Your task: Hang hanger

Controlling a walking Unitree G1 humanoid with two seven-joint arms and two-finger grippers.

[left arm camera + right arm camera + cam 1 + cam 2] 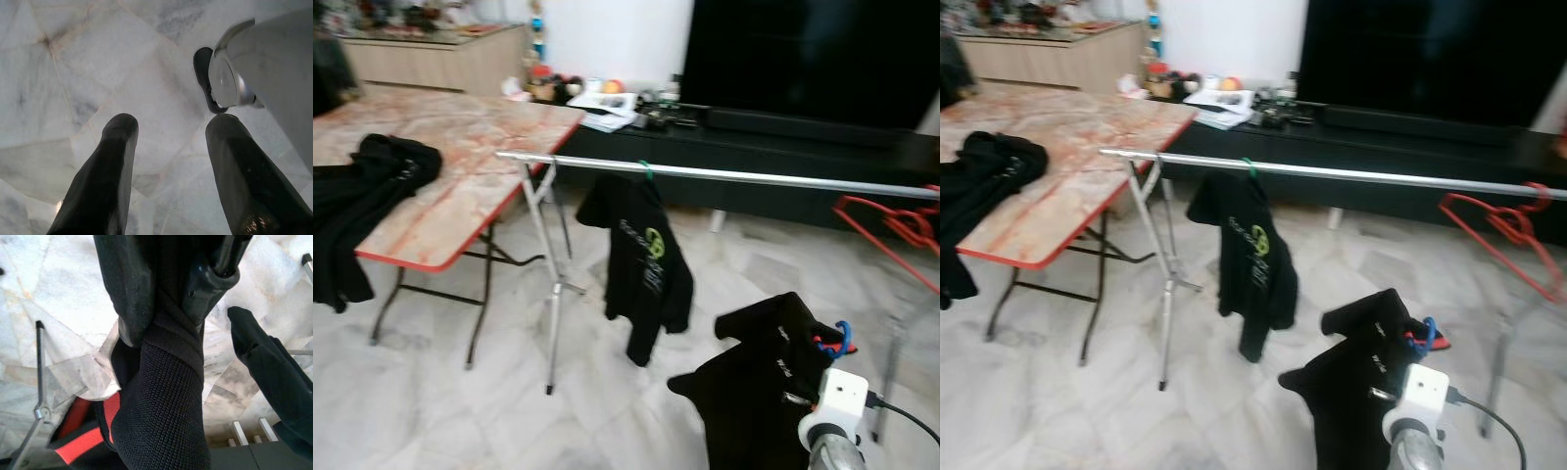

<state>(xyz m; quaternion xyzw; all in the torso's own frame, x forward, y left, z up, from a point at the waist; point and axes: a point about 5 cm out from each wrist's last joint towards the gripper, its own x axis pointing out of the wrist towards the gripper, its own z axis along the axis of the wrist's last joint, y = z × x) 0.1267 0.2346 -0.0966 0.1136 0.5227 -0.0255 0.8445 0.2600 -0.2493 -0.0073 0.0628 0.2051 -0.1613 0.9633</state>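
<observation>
A silver clothes rail (734, 176) crosses the room at chest height. One black shirt (646, 259) hangs from it on a green hanger (646, 169). Low on the right, in front of the rail and below it, my right gripper (168, 289) is shut on a black garment (754, 392). That garment sits on a blue hanger (839, 342), whose hook pokes out by my white wrist (840, 399). The fabric hides most of the fingers in the eye views. My left gripper (171, 147) hangs open over the marble floor, holding nothing.
A folding table (460, 186) with a red edge stands at the left, black clothes (362, 196) heaped on it. A red hanger dangles at the rail's right end. One tripod leg of the rail (548, 294) stands by the table. A black TV unit (783, 147) lies behind.
</observation>
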